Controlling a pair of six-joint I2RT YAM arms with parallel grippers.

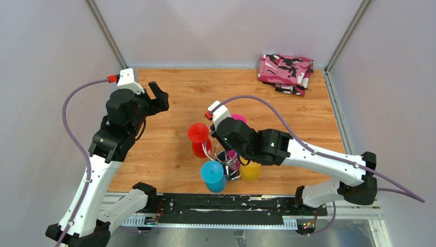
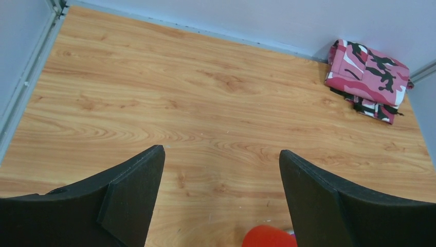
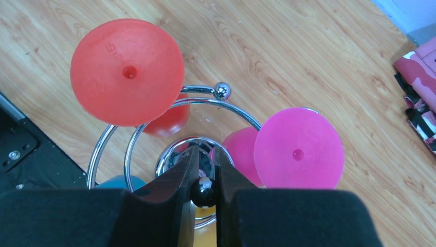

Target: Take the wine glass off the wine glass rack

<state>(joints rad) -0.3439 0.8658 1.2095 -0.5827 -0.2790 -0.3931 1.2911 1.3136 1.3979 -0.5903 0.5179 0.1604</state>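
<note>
Wood table (image 2: 205,92): one rack (image 3: 222,91), four glasses (image 1: 198,133); right claw (image 3: 204,162) clamped on rack, left claw (image 2: 221,154) wide, empty.

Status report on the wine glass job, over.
Left hand open, empty, above table. Right hand shut on knob atop rack. Red glass, pink glass, blue glass, yellow glass all on rack. Right arm over rack.

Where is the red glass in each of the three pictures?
Top external: the red wine glass hangs left on the wine glass rack, near the centre.
Left wrist: only a sliver of it, at the bottom edge.
Right wrist: upper left, its round foot facing the camera.
Shared landmark: the pink camouflage cloth, far right in every view.
</note>
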